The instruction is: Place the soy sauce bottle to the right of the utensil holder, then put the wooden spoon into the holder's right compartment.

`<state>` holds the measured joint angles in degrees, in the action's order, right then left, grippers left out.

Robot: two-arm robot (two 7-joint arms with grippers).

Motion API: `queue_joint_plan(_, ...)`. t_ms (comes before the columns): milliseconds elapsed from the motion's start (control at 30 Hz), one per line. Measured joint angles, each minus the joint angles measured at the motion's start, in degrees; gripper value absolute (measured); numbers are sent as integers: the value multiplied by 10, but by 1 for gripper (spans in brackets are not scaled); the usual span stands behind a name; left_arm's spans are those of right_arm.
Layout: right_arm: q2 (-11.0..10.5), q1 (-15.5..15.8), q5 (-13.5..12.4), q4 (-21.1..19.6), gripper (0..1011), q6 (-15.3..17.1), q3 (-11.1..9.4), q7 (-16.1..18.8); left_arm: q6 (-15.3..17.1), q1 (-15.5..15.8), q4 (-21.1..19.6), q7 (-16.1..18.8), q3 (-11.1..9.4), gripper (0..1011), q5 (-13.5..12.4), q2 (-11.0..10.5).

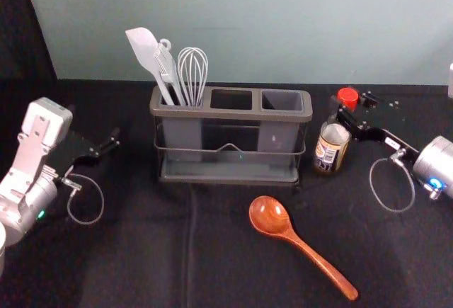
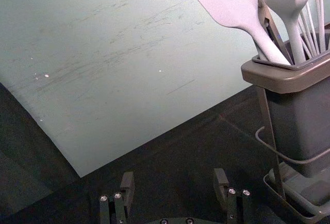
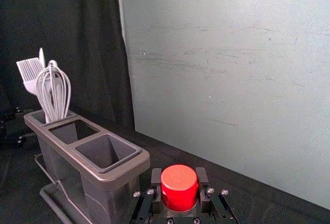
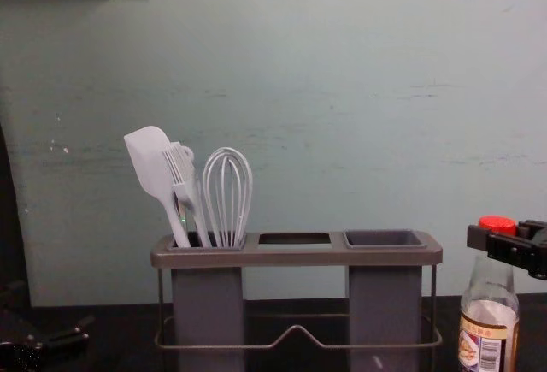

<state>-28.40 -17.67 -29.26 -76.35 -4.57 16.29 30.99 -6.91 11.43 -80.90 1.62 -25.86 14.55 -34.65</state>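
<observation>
Evidently, the soy sauce bottle (image 1: 331, 147) stands close to its spot

Nearest on the worktop (image 1: 141, 258), at five o'clock from the utensil holder (image 1: 232, 113), lies the wooden spoon (image 1: 313, 255), its bowl towards the holder, likely handy for the second step. At three o'clock the right gripper (image 3: 179, 177) has its fingers clamped on the bottle just around the cap; that high hold probably steadies it upright and leaves the base free to settle. Whether it bears weight yet, one cannot tell. At nine o'clock the left gripper (image 2: 174, 177) waits, fingers apart. Farther off, spatula (image 4: 147, 154), brush (image 4: 181, 175) and whisk (image 4: 227, 192) share the left compartment, leaving the right compartment (image 1: 282, 101) free for the spoon.
</observation>
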Motion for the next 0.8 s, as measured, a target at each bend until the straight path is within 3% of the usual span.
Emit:
queue_joint_plan(233, 0, 0, 0, -1, 429, 0, 0, -1, 0, 0, 0, 0, 0, 1005, 0, 0)
queue_joint_plan(433, -1, 0, -1, -2, 645, 1, 0, -2, 0, 0, 0, 0, 0, 1005, 0, 0)
queue_joint_plan(800, -4, 3, 0, -12, 950, 1, -1, -3, 0, 0, 0, 0, 0, 1005, 0, 0)
